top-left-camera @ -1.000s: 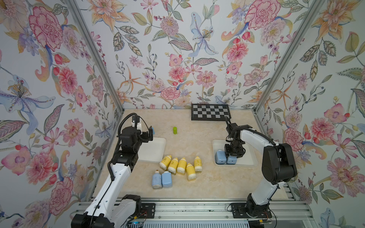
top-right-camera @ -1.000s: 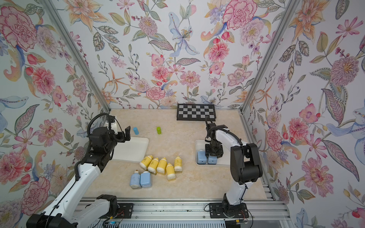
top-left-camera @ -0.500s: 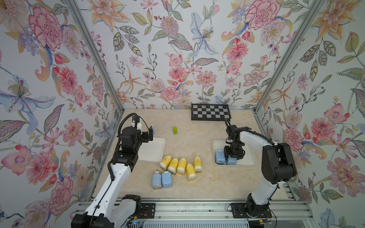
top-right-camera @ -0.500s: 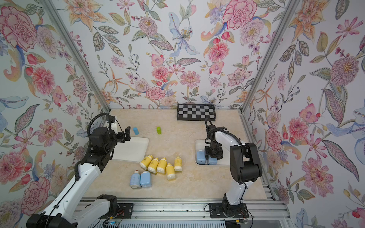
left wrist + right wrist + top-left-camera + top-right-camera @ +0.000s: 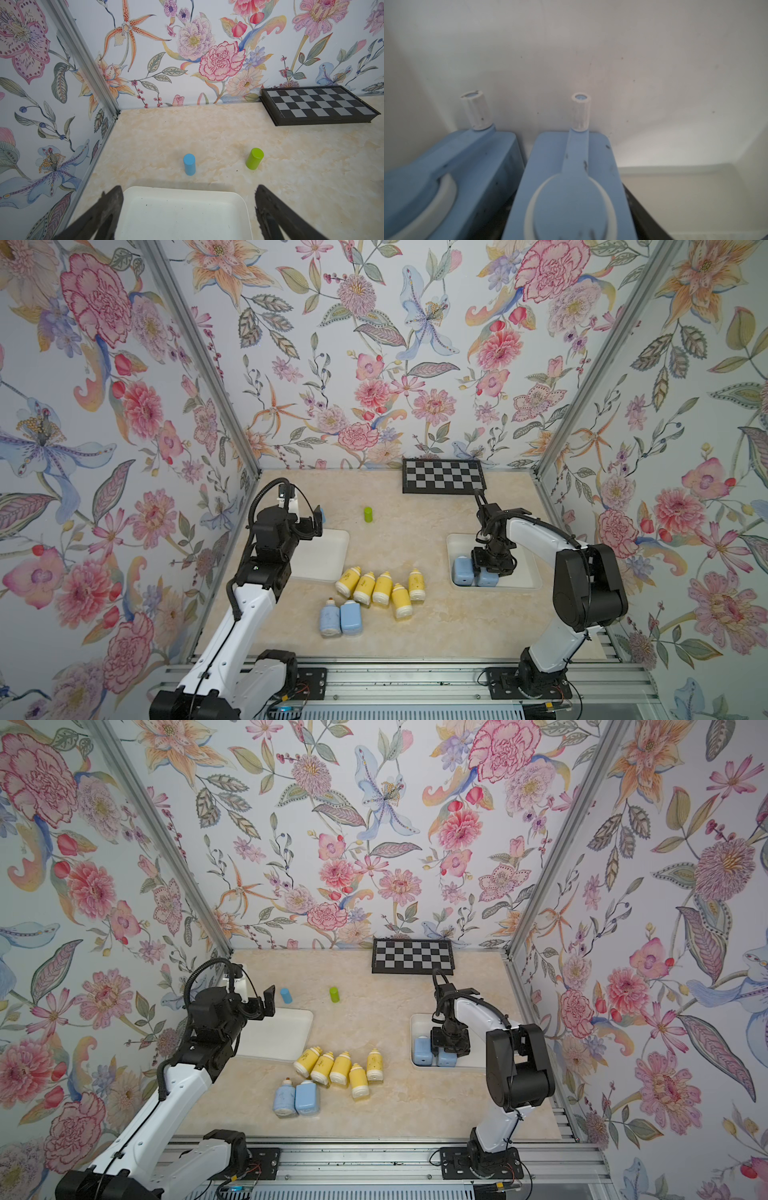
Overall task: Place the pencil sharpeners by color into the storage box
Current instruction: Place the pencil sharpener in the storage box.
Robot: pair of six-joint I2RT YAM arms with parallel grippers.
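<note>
No legible text, label or number anywhere

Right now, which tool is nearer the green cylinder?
Left. The left tool hovers over the tray beside the green cylinder; the right tool sits across the table in the other tray.

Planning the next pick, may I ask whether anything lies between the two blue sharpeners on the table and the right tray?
Yes: the yellow sharpeners lie in a row between the blue pair and the tray, the two nearest the tray on the straight path. Lifted over them, nothing visible blocks the way.
</note>
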